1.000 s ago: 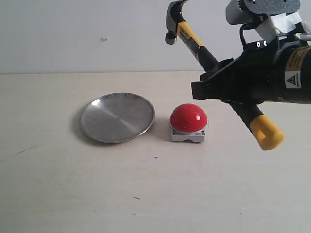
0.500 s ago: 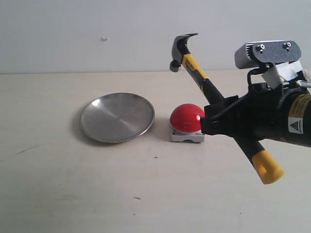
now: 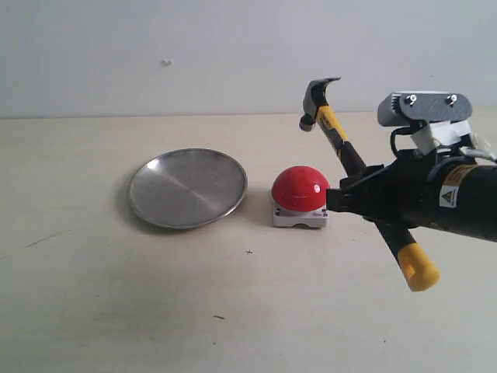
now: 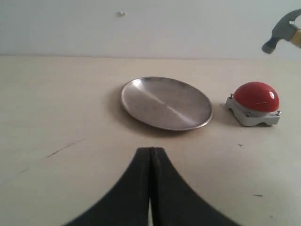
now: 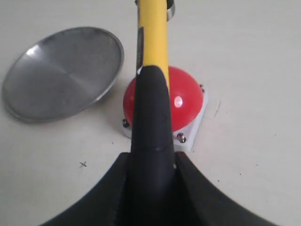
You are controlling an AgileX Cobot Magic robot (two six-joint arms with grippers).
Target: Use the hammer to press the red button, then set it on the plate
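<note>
In the exterior view the right claw (image 3: 343, 200) is clamping the hammer (image 3: 339, 142) by its black handle, holding it tilted in the air, head raised above the red button (image 3: 300, 189), which is sitting on the tabletop (image 3: 116, 295) just beside the plate (image 3: 188, 187). In the left wrist view the left claw (image 4: 150, 154) is hanging with its fingers pressed together on nothing. In the right wrist view the handle is crossing over the red dome.

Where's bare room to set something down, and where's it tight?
Free: table nearside of the plate and red button, and left of the plate. Tight: between plate and button, and right of the button, where the right gripper holds the hammer.
</note>
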